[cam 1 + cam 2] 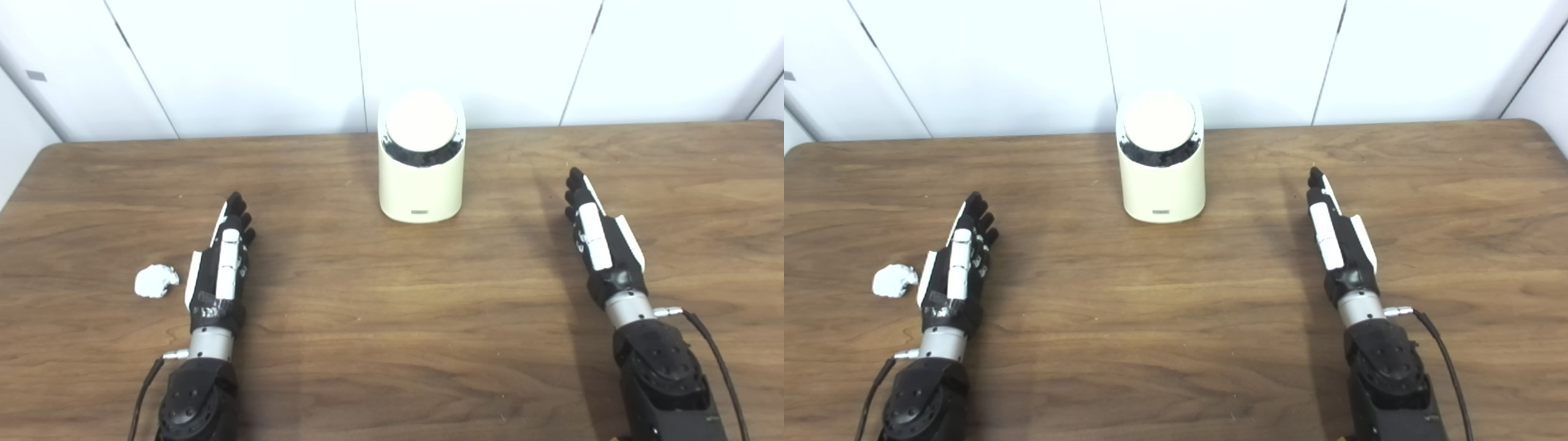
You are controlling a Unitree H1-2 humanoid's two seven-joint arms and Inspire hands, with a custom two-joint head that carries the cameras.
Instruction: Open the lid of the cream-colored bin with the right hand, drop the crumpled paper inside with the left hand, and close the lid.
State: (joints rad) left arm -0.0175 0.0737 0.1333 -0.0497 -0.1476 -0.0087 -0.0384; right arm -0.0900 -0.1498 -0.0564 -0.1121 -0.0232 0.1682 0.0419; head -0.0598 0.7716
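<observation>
We see the cream-colored bin (421, 177) upright at the table's (392, 343) far middle, its round lid (421, 121) closed. The crumpled paper (156, 281) lies just beside our left hand (220, 269), on its outer side. Our right hand (603, 242) sits well apart on the bin's other side. Both hands hold nothing, fingers stretched straight forward. Bare wood lies between each hand and the bin.

One cream-colored bin (421, 177) with one lid (421, 121), one crumpled paper (156, 281), and one table (392, 343) are counted.
</observation>
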